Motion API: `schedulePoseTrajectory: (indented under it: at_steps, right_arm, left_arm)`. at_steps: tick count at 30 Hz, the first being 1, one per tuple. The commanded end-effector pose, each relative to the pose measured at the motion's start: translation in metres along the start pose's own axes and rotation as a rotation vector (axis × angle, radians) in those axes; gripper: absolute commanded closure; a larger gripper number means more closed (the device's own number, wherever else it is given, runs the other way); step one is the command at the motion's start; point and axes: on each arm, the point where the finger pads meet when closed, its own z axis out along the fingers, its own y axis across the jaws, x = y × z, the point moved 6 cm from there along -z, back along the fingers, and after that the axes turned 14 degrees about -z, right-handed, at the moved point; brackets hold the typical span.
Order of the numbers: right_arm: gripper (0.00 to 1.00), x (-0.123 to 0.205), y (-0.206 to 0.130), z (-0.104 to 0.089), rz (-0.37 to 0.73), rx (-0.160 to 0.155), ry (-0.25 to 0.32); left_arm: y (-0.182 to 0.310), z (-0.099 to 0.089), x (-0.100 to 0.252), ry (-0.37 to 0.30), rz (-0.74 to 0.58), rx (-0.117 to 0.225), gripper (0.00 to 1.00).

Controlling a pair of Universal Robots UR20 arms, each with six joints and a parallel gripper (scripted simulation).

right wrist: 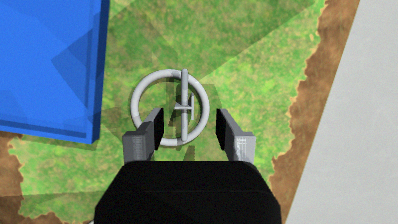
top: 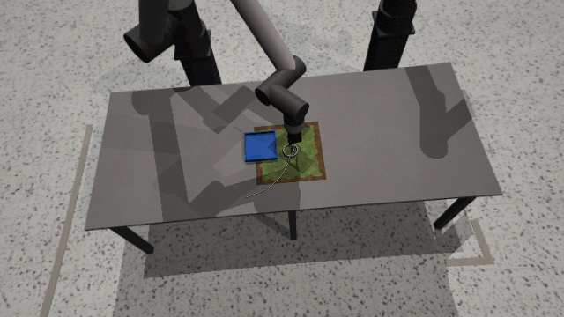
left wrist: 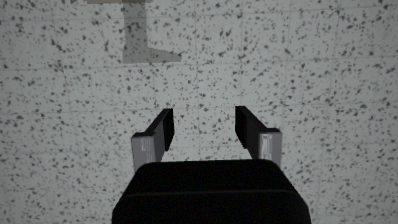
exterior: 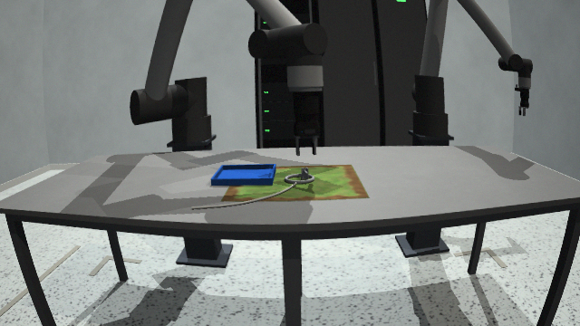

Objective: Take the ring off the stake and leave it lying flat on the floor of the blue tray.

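Your right fingers were above the ring
You had both pairs spread, the left fingers away from the worktop; the ring was beside the blue tray.

Dim grey light, overlapping hard-edged shadows, bowed table edges in exterior view, faint grain.
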Motion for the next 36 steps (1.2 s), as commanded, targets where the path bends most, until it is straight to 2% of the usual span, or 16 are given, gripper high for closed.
schedulePoseTrajectory:
  at_steps: [1,31,33,36]
  right_arm:
    - [1.00,0.001,-0.005,0.001,0.001,0.002,0.002]
    - [1.00,0.001,-0.005,0.001,0.001,0.002,0.002]
    - [1.00,0.004,-0.012,0.002,0.002,0.002,0.003]
    - [1.00,0.008,-0.045,-0.001,0.002,0.001,0.000]
  left_arm:
    - [-0.004,0.001,-0.004,-0.001,0.004,0.001,0.00]
    - [-0.004,0.001,-0.004,-0.001,0.004,0.001,0.00]
    - [-0.004,0.001,-0.004,-0.001,0.004,0.001,0.00]
    - [-0.004,0.001,-0.004,-0.001,0.004,0.001,0.00]
